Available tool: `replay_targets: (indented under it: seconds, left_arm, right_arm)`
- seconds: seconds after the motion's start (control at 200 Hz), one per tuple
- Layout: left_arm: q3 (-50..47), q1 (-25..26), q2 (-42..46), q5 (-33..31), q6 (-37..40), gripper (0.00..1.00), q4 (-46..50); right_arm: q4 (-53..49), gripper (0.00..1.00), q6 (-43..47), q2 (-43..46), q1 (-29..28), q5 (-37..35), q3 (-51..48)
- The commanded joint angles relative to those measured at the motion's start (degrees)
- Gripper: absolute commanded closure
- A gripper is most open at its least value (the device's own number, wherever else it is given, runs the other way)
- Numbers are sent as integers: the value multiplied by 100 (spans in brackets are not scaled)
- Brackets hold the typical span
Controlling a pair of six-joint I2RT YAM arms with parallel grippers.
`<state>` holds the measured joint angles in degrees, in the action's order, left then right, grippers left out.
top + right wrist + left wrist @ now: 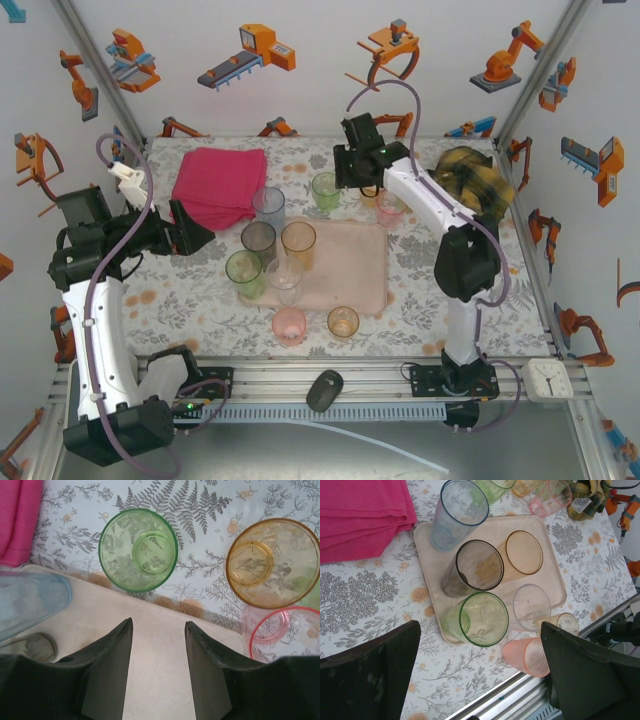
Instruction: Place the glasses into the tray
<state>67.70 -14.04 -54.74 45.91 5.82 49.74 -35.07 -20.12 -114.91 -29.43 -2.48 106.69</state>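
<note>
From above, we see the tray point(350, 270) in the middle of the table. A grey glass point(258, 240), an orange glass point(298, 242), a green glass point(244, 272) and a clear glass point(284, 278) crowd its left half, and the right half is bare. A blue glass point(268, 208) stands at the far left corner; we cannot tell whether it sits inside the rim or across it. If it straddles the rim, a nudge could tip it. A pink glass point(289, 325) and a small orange glass point(343, 322) stand on the table by the near rim. The right gripper point(350, 178) hangs beyond the far rim.

In the left wrist view, the left gripper point(480, 629) is spread wide and empty left of the tray, pointing toward the packed glasses. We judge that a low sweep toward them could clip the green or clear glass and topple the whole cluster.

In the right wrist view, the right gripper point(156, 630) has its jaws partly apart with nothing between them, beyond the tray's far edge. Just beyond that edge stands a far green glass point(137, 550). To its right are a far orange glass point(272, 562) and a pink-rimmed glass point(285, 635), close beside each other. We fear a finger reaching for one of that pair would shove the other. Thin, slick plastic may also squirt out of a hard pinch, and a glass carried low could catch the rim.
</note>
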Motion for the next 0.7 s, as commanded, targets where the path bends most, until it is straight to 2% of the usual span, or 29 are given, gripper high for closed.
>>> replay_targets:
  seconds: [0.0, 0.696]
  left_arm:
    - [27, -72, -39, 203, 64, 3, 52]
    - [-99, -215, -115, 201, -27, 3, -63]
  right_arm:
    - [235, 55, 27, -192, 55, 103, 395]
    - [228, 57, 149, -1389, 218, 178, 1183]
